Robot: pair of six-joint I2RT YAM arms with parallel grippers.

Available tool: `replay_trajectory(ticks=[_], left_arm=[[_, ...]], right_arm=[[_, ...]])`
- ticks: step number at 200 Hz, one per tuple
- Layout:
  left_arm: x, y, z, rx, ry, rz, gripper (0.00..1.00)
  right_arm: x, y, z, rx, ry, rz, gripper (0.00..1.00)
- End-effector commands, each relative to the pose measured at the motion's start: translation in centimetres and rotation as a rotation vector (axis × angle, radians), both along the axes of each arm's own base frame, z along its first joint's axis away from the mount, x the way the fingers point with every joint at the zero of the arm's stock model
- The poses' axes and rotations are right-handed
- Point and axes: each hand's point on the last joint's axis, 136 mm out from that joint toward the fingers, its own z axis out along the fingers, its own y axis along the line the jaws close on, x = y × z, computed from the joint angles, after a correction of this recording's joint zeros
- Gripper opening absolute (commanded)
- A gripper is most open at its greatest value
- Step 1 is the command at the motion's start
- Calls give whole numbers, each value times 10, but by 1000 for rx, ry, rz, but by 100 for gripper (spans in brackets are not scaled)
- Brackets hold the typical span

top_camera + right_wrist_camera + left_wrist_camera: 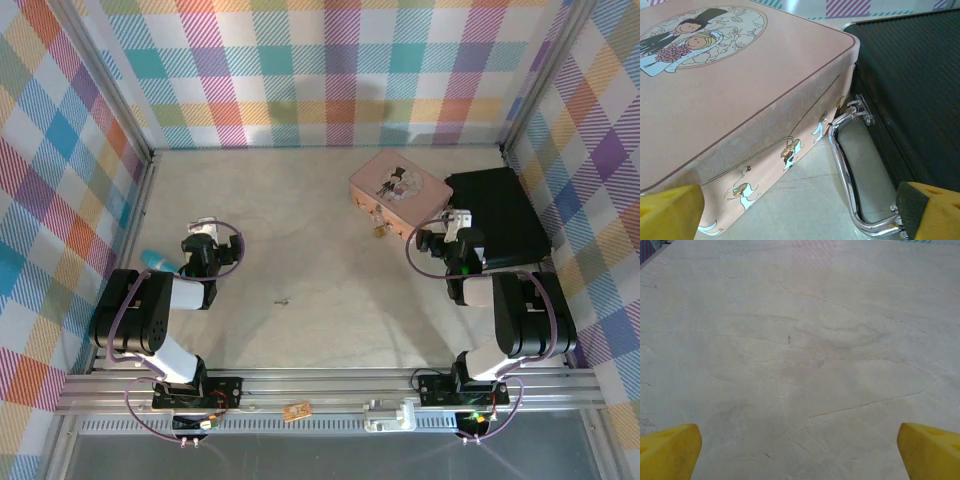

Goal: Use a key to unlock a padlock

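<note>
Neighbouring padlock (379, 231): pink tin (398, 187), black case (497, 215).

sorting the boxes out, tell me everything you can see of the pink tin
The pink tin is a flat rectangular box with rounded corners, seemingly painted metal, lid shut. The lid bears an oval cartoon of a bride and top-hatted groom; small drawings run along its side. It lies flat on the table at the far right, close beside a black case, a chrome handle in the gap. A tiny gold padlock sits at its near edge.
</note>
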Motion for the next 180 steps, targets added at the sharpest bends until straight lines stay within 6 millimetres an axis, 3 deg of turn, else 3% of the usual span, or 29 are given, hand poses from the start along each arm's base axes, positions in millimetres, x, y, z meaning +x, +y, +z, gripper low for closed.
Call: replay_trajectory(ticks=[1,180], left_arm=[[6,-2,11,2,-40,5,100],[6,-3,13,-2,-50,-4,100]], right_arm=[[2,6,4,13,-15,22,99],[2,5,5,13,-18,16,99]])
